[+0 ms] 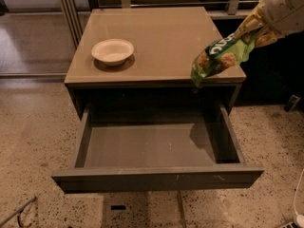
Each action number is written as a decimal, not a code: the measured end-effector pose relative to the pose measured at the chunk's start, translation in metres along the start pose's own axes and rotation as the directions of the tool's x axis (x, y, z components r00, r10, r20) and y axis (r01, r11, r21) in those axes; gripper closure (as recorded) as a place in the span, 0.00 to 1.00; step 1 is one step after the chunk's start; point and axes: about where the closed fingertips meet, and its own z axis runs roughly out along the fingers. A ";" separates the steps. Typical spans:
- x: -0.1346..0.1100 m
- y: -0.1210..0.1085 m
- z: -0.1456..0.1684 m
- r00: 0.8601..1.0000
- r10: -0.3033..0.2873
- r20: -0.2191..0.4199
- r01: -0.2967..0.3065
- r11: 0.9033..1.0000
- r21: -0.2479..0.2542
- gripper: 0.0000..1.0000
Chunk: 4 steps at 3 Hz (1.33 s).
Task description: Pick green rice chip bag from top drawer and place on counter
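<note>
The green rice chip bag hangs in the air over the counter's front right corner, tilted, its lower end near the counter edge. My gripper comes in from the upper right and is shut on the bag's upper end. The top drawer is pulled fully open below, and its grey interior holds nothing; the bag's shadow falls on its right side. The counter is a glossy tan top on the dark cabinet.
A white bowl sits on the counter's left side. A metal rail runs behind the cabinet. The speckled floor surrounds the cabinet. A cable lies at the lower left and a white object at the lower right corner.
</note>
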 end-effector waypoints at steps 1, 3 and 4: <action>0.025 -0.014 0.011 0.999 0.003 -0.035 -0.002 0.999 0.052 1.00; 0.075 -0.040 0.057 0.998 0.053 -0.023 -0.048 0.983 0.179 1.00; 0.088 -0.050 0.087 0.998 0.065 0.007 -0.065 0.978 0.200 1.00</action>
